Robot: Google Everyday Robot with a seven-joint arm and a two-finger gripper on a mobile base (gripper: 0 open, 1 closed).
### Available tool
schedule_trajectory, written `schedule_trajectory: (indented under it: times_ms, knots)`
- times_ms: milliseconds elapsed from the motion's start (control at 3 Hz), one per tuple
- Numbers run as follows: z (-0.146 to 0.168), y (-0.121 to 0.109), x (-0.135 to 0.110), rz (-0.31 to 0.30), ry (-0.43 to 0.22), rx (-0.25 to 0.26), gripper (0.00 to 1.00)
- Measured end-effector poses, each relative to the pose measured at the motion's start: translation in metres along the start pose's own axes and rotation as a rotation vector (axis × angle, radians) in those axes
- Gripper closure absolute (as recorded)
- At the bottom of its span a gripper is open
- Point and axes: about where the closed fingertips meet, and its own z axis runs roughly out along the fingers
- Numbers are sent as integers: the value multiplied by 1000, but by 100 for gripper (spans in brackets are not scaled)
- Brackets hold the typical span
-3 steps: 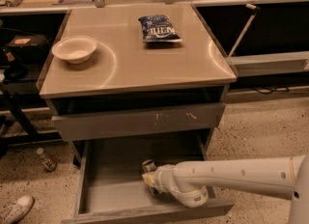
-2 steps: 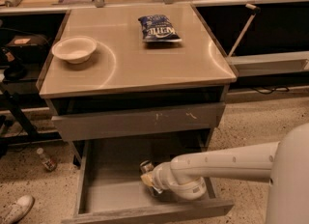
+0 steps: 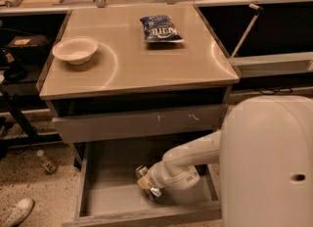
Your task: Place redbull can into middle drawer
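Gripper (image 3: 149, 186) is sitting low inside the open middle drawer (image 3: 105, 194), near the centre of its floor and a bit toward the front wall. It is holding the redbull can (image 3: 143, 173). The can is sitting tilted right at the gripper's tip, shiny top pointing up and left, so it reads as clamped, not released. Whether the can's base is touching the drawer floor: cannot tell, the wrist is covering it.

Change over the last second: the gripper and can are drifting slightly left across the drawer while staying at about the same height. The arm (image 3: 195, 155) is folding tighter, and the robot's white upper arm (image 3: 269, 162) is now filling the space right of the gripper, where before only the forearm was showing. The can is travelling with the gripper, which backs the read that it is gripped.

For the task, the can is already inside the right drawer, so transport is looking done. What remains is setting it down, opening up and pulling out. The risk is the can tipping over on release, given its tilt.

Just above the gripper, the closed drawer front (image 3: 137, 122) with pale scratch marks is overhanging the work area, so a straight lift will be needing care. Well above, on the countertop (image 3: 146, 67), the white bowl (image 3: 75, 50) is sitting up and to the left. The blue chip bag (image 3: 161, 28) is lying further back, roughly in line with the gripper. Neither is moving.
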Motion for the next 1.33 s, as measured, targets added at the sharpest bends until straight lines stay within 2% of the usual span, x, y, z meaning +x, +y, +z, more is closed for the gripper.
schedule_trajectory:
  times_ms: [333,667,1000,1333]
  knots:
    - [17,5,3,-14,40,-7,100]
    - [33,8,8,8,54,-11,100]
    - [34,9,10,9,56,-13,81]
    - [34,9,10,9,56,-13,58]
